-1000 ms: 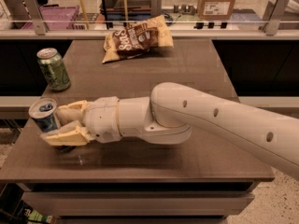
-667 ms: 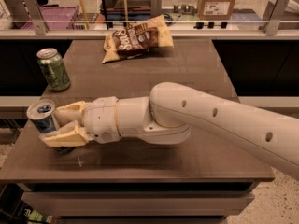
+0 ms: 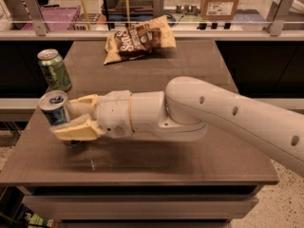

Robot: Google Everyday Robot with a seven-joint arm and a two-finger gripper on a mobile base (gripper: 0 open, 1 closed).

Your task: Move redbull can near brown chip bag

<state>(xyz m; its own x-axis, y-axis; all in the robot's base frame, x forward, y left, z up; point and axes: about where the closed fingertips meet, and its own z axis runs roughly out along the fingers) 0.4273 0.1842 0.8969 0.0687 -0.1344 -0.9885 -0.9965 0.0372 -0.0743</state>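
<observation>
The redbull can [image 3: 53, 107] is a slim blue-and-silver can with a silver top. It sits between the pale fingers of my gripper [image 3: 64, 119] over the left front part of the dark table [image 3: 190, 156], held off the surface. The gripper is shut on the can. The brown chip bag [image 3: 139, 39] lies at the far middle of the table, well beyond the gripper and to its right.
A wider green can [image 3: 54, 69] stands upright at the table's left edge, just behind the gripper. A rail with posts [image 3: 38, 13] runs behind the table. A cardboard box [image 3: 220, 1] and a purple crate [image 3: 59, 17] sit beyond it.
The gripper with the redbull can has shifted slightly. The green can and the chip bag have not moved.
</observation>
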